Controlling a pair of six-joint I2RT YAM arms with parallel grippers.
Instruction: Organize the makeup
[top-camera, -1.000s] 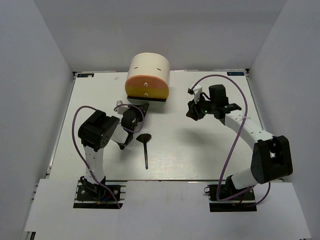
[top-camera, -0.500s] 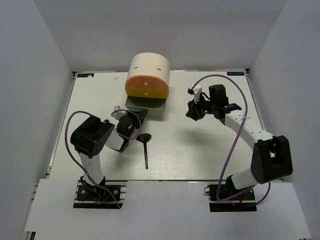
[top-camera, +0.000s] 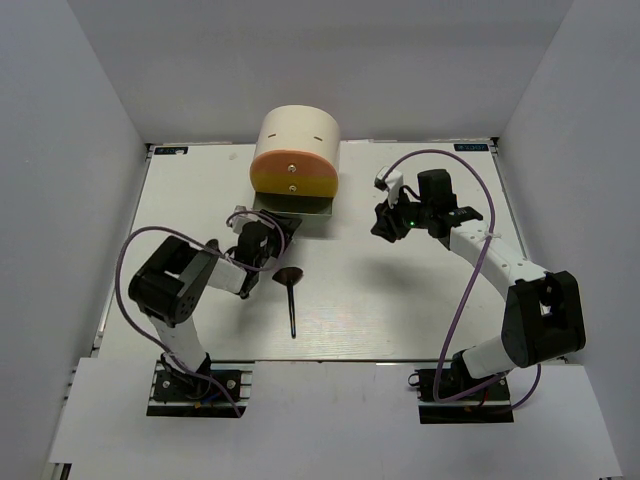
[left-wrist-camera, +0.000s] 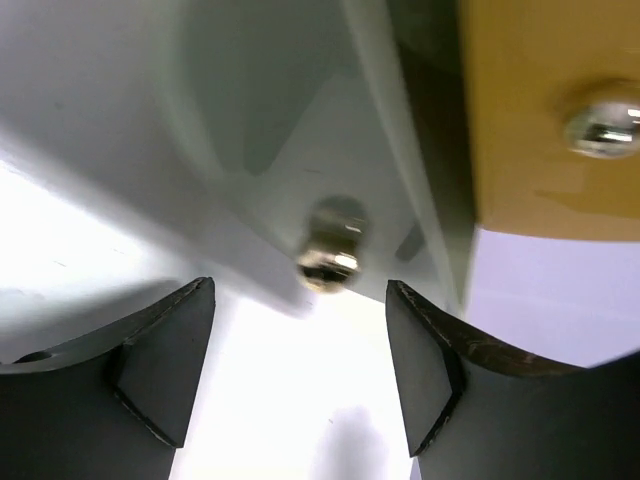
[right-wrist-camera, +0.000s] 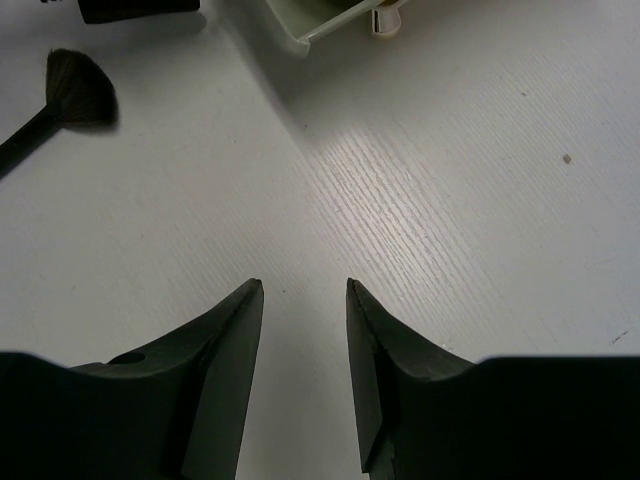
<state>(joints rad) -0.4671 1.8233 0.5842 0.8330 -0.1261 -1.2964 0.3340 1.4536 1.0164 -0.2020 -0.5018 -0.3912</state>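
Observation:
The black fan brush (top-camera: 291, 296) lies on the table in front of the round cream box (top-camera: 296, 140), with its head toward the box. It also shows in the right wrist view (right-wrist-camera: 72, 101). No other makeup shows. The box's lower drawer (top-camera: 292, 207) is pulled out. My left gripper (top-camera: 275, 232) is open just in front of the drawer's metal knob (left-wrist-camera: 330, 256), with the jaws either side and not touching it. My right gripper (top-camera: 384, 224) is open and empty over bare table, right of the drawer (right-wrist-camera: 322, 26).
The orange upper drawer front (top-camera: 293, 176) with its own knob (left-wrist-camera: 601, 120) is shut above the open one. White walls enclose the table (top-camera: 400, 300) on three sides.
The lower drawer has slid out toward the arms. My left arm's elbow has swung out to the left and back. The right arm has not moved.

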